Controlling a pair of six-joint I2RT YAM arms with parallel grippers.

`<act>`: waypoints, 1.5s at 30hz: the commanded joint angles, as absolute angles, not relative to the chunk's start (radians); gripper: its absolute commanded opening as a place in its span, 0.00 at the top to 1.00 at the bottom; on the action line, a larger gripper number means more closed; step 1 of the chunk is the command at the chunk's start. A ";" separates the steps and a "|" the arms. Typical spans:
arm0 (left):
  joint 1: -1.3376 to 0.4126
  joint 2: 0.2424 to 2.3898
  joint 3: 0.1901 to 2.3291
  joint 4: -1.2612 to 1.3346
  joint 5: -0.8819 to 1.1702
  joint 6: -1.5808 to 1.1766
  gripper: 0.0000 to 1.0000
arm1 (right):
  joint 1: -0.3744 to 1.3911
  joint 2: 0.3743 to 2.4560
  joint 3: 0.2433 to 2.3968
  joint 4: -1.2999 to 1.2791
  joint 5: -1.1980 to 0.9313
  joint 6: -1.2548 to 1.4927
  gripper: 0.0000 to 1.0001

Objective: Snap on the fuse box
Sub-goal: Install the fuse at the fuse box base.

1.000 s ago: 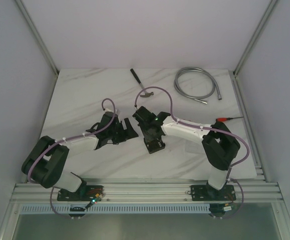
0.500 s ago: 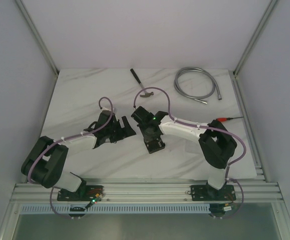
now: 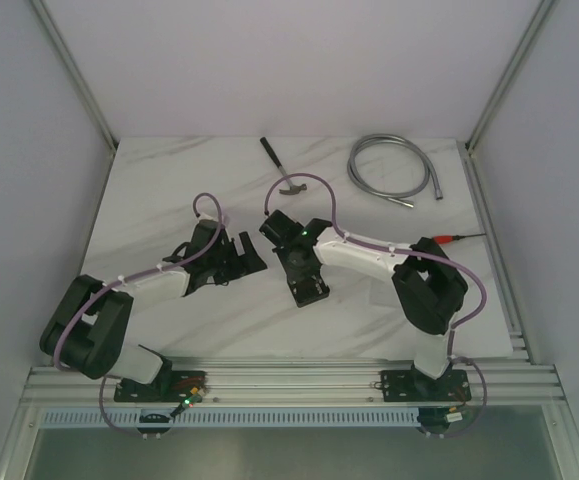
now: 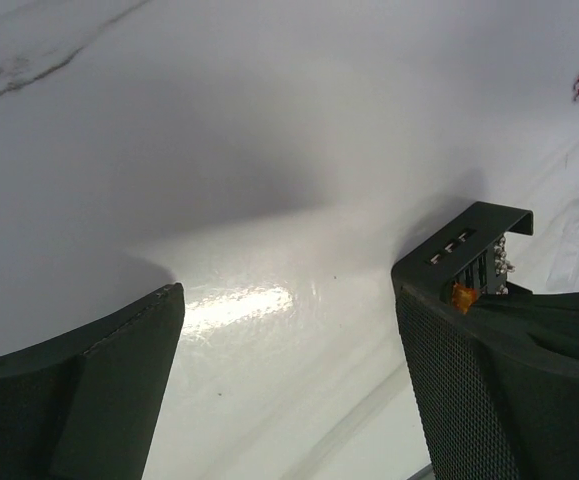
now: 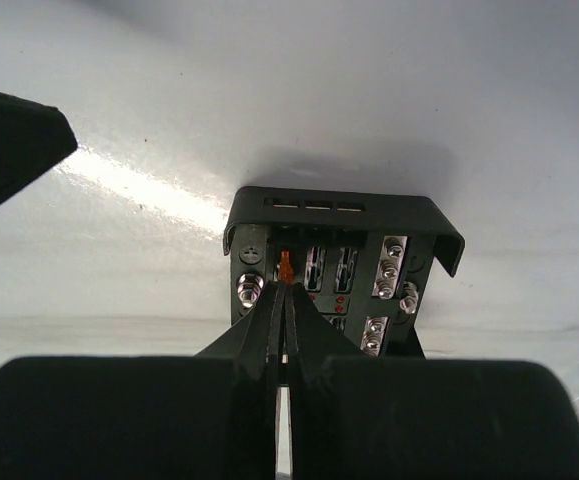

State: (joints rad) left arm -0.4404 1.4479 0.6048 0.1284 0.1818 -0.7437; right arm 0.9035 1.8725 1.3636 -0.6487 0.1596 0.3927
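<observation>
Fuse box (image 3: 309,287): black, square, cover off, lying flat mid-scene; slotted interior exposed, one orange fuse (image 5: 286,266) seated.

Marble tbl (image 3: 169,180) w/ fuse box (image 3: 308,286), hammer (image 3: 281,170), hose (image 3: 389,170), prob. screwdriver (image 3: 456,237).

A white, grey-veined marble tabletop (image 3: 169,190) sits inside pale lavender walls (image 3: 289,70), with aluminium posts (image 3: 74,75) at the back corners and a slotted aluminium rail (image 3: 289,382) along the near edge.
</observation>
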 commanded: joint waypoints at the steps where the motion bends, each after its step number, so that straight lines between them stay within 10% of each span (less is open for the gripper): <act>1: -0.427 1.431 0.605 0.080 0.164 -0.710 0.04 | 0.887 1.937 1.348 -0.703 0.157 0.371 1.00; 45: -0.403 1.463 0.606 0.080 0.163 -0.695 0.02 | 0.824 2.014 1.275 -0.599 0.172 0.317 1.00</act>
